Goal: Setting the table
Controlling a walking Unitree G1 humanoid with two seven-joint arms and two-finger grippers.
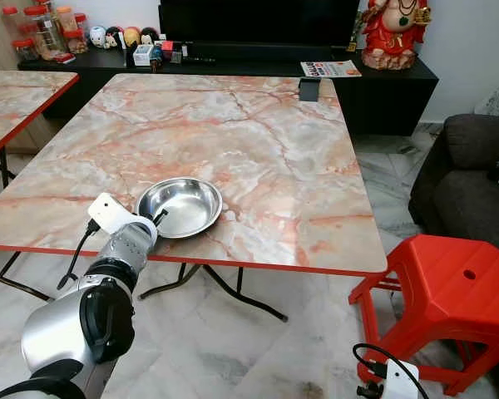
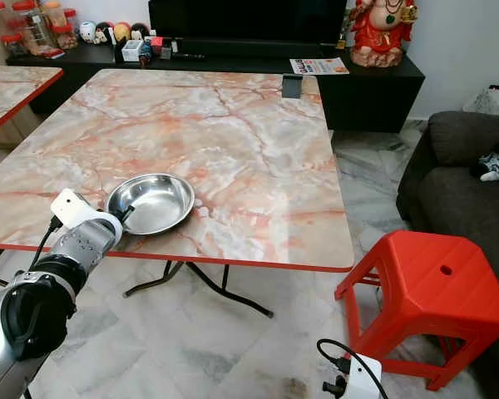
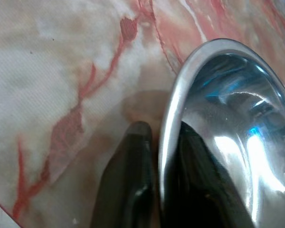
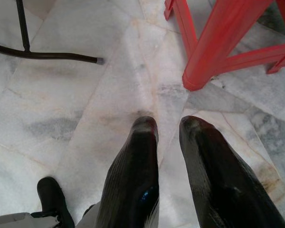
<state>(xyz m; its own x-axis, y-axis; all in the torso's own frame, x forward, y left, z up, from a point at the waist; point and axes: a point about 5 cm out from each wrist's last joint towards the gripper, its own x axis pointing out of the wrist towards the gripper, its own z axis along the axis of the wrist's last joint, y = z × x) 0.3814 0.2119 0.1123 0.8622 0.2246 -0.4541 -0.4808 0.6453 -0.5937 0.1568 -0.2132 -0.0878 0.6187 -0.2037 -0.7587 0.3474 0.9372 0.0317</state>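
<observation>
A shallow stainless-steel dish (image 1: 181,204) sits on the marble-pattern table (image 1: 274,141), close to its near edge on my left side. My left gripper (image 1: 158,219) is shut on the dish's near rim. In the left wrist view one black finger (image 3: 133,156) rests outside the rim on the tabletop and the other lies inside the dish (image 3: 228,118). My right gripper (image 4: 168,124) hangs low over the tiled floor, open with nothing in it, and its wrist (image 1: 391,378) appears at the bottom right.
A red plastic stool (image 1: 449,283) stands by the table's right corner, with a dark sofa (image 1: 474,174) behind it. A second marble table (image 1: 17,91) is on the left. A small dark object (image 1: 309,89) stands at the table's far edge, before a black cabinet (image 1: 382,83).
</observation>
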